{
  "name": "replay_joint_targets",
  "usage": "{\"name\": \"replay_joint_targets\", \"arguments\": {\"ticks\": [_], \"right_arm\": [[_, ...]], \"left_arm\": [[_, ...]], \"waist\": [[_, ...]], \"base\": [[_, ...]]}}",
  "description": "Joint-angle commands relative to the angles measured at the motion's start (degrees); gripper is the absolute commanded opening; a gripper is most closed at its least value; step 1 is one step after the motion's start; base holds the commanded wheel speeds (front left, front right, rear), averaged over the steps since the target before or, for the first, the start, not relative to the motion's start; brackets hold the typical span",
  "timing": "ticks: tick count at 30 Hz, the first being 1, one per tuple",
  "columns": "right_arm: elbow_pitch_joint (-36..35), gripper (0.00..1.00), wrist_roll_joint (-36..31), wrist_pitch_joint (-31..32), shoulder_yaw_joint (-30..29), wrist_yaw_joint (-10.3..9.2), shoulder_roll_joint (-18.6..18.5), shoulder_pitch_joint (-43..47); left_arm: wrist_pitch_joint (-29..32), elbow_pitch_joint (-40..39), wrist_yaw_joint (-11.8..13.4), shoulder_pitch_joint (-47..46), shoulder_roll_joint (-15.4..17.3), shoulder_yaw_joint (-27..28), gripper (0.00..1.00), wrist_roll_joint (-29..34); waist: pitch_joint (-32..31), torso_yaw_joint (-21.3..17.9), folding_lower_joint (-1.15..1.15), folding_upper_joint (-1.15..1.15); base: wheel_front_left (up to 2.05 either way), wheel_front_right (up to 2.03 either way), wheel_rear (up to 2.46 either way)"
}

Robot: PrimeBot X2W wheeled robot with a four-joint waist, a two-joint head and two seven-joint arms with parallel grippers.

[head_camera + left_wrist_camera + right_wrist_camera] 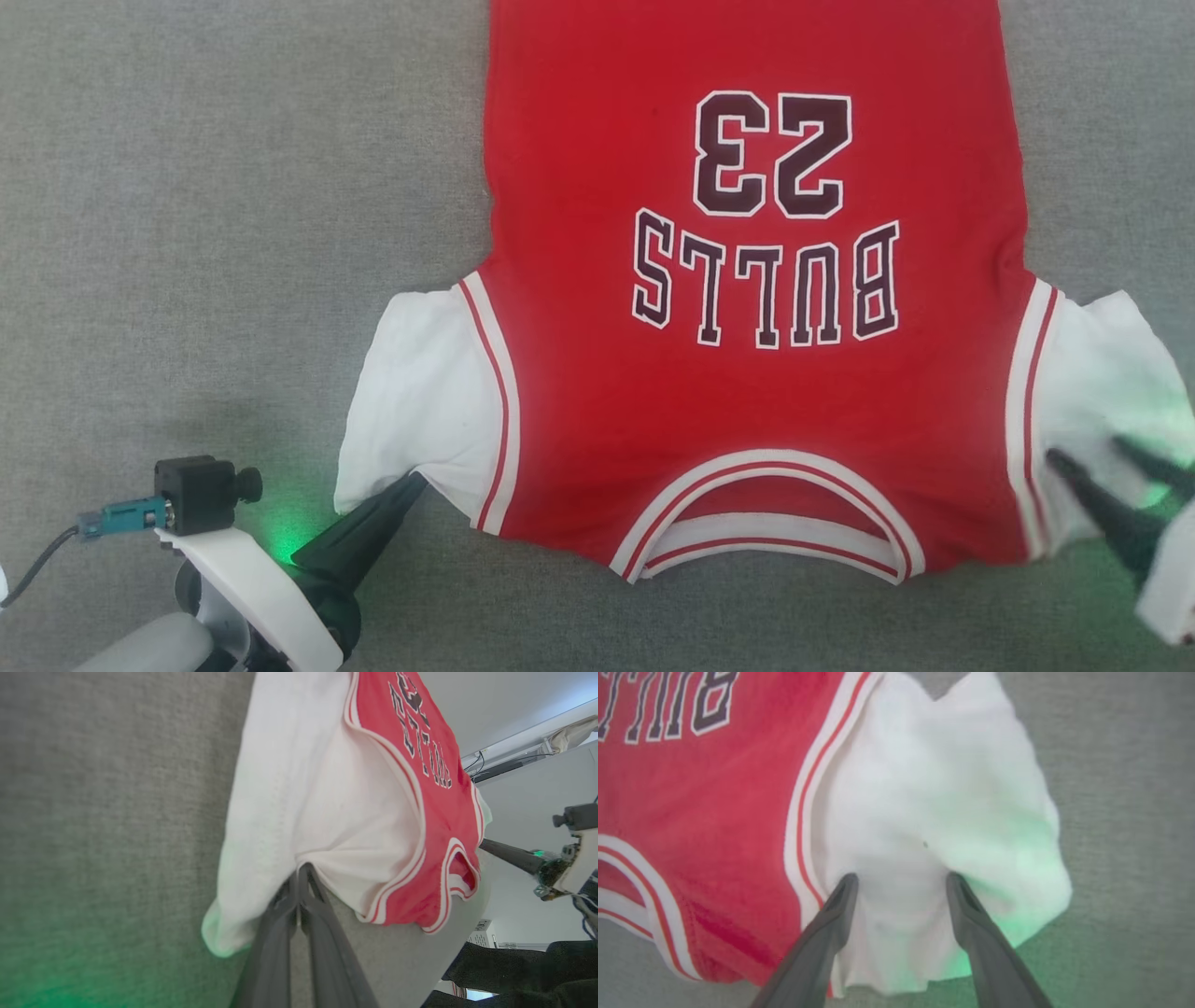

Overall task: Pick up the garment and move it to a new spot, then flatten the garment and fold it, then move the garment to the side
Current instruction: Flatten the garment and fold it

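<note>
The left gripper (411,483) pinches a sleeve of the shirt (747,392), flat on the table (187,187), collar nearest, length running away; the right gripper (1088,450) gapes over the other sleeve. Left wrist: fingers (275,933) closed on sleeve. Right wrist: fingers (826,924) apart, sleeve between.

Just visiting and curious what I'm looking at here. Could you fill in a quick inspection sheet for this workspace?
Surface: grey felt-like tabletop.
Job's things: garment spread flat, print up, collar toward the robot, white sleeves out sideways.
Clutter: nothing seen.
Grippers: left gripper, jaws shut on the corner of the garment's left-side sleeve; right gripper, jaws open, straddling the other sleeve.
Cables: teal plug with a dark lead at the left wrist; wires along a far wall.
Surroundings: pale wall beyond the table edge.
</note>
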Motion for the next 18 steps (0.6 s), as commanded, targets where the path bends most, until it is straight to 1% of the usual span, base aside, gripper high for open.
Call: {"name": "replay_joint_targets", "arguments": {"ticks": [1,5,6,7,8,9,11,13,15,18], "right_arm": [[-2.46,1.0,0.72,0.49,-1.97,-0.1,-0.18,0.75],[-12.1,1.0,3.7,4.94,-9.23,-0.07,-1.17,1.54],[-13.91,1.0,4.42,6.39,-11.13,-0.07,-1.59,1.03],[-13.91,1.0,4.42,6.39,-11.13,-0.07,-1.59,1.03],[-15.56,1.0,5.0,7.85,-12.93,-0.07,-2.27,-0.02],[-17.29,1.0,6.06,10.68,-15.5,-0.06,-3.77,-3.25],[-16.45,1.0,6.83,13.04,-16.59,-0.06,-5.51,-8.53],[-13.65,1.0,7.12,15.06,-15.91,-0.06,-6.88,-15.47],[-9.16,1.0,5.72,16.62,-13.84,-0.06,-8.2,-23.55],[-1.28,1.0,2.23,19.98,-8.95,-0.06,-9.5,-35.56]], "left_arm": [[0.15,1.31,0.21,0.29,-1.72,-0.59,0.0,0.01],[-0.38,-0.24,0.2,0.35,-1.93,-0.7,0.0,1.15],[-0.51,-0.62,0.2,0.07,-2.09,-0.73,0.0,1.59],[-0.51,-0.62,0.2,0.07,-2.09,-0.73,0.0,1.59],[-0.55,-1.12,0.19,-0.36,-2.36,-0.85,0.0,2.06],[-0.57,-1.92,0.14,-1.41,-2.89,-1.14,0.0,3.0],[-0.55,-2.54,0.13,-2.91,-3.79,-1.65,0.0,3.69],[-0.23,-3.05,0.05,-4.6,-4.86,-2.43,0.0,4.67],[0.11,-3.36,0.02,-6.35,-6.13,-3.36,0.0,5.68],[0.39,-3.48,0.01,-8.82,-7.81,-4.77,0.0,6.27]], "waist": [[0.05,-0.03,0.0,-0.01],[0.67,0.64,0.0,-0.01],[1.01,0.98,0.0,-0.01],[1.01,0.98,0.0,-0.01],[1.42,1.48,0.0,-0.01],[2.52,2.56,0.0,-0.01],[3.93,3.94,0.0,-0.01],[5.58,5.47,0.0,-0.01],[7.37,7.12,0.0,-0.01],[9.98,9.43,0.0,-0.01]], "base": [[0.0,0.0,0.0],[0.0,0.0,0.0],[0.0,0.0,0.0],[0.0,0.0,0.0],[0.0,0.0,0.0],[0.0,0.0,0.0],[0.0,0.0,0.0],[0.0,0.0,0.0],[0.0,0.0,0.0],[0.0,0.0,0.0]]}}
